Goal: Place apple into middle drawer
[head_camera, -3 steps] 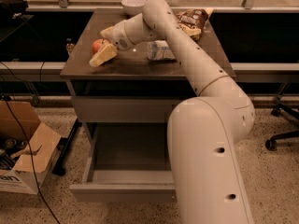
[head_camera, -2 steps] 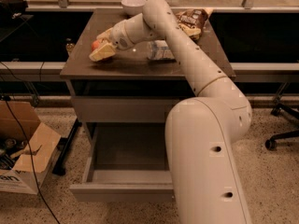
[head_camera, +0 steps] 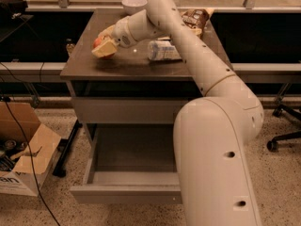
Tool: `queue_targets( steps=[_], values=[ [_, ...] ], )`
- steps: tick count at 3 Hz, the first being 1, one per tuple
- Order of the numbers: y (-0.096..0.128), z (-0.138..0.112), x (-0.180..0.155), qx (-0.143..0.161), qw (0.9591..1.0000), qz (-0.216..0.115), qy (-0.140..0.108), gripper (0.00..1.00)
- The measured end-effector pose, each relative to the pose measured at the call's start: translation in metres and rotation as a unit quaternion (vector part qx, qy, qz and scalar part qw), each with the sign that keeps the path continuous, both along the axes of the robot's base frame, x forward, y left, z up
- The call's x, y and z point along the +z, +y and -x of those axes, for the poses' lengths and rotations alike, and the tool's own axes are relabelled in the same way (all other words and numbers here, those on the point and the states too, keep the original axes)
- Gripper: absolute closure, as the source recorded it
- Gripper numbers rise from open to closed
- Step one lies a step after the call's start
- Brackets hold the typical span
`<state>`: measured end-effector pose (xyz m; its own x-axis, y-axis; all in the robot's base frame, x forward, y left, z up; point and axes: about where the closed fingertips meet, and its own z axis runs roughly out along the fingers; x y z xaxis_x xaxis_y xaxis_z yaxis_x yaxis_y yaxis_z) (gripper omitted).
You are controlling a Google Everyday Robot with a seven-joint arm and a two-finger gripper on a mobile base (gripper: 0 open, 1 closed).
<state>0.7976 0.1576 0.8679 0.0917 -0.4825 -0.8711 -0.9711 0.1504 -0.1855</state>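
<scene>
**Status: apple in hand above desk, drawer open**

The hand (head_camera: pixel 99 44) is over the desk (head_camera: pixel 123 66), toward the 10 o'clock part of the top. Its pale yellow fingers (head_camera: pixel 106 48) are closed on the apple (head_camera: pixel 96 42), one finger above and one below.

The apple is small, round and red-orange. Only its left side and a bit of its underside show; the rest is hidden by the fingers. It appears to sit slightly clear of the dark desk surface, with a shadow under it, but contact cannot be ruled out.

The arm (head_camera: pixel 197 60) runs from the hand toward 5 o'clock, down to the large white body in the foreground.

The drawer (head_camera: pixel 131 149) is pulled out at 6 o'clock from the desk, below a closed grey front. Its grey floor and side walls are visible. Its right part is covered by the arm.

Other items on the desk:
- A white bowl (head_camera: pixel 134 4) at 12 o'clock.
- A bottle (head_camera: pixel 163 51) lying on its side, at 3 o'clock from the hand.
- A snack bag (head_camera: pixel 195 18) at 2 o'clock.
</scene>
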Motion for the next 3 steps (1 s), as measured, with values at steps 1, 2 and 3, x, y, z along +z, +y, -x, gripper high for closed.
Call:
queue_targets(
  steps=[1,2,3],
  values=[
    [-0.018,0.019,0.016,-0.004,0.9998,-0.005,-0.019,1.0],
    [-0.044,0.057,0.037,-0.005,0.9988,-0.013,-0.047,1.0],
    [-0.068,0.108,0.046,-0.003,0.998,-0.015,-0.062,1.0]
  ],
)
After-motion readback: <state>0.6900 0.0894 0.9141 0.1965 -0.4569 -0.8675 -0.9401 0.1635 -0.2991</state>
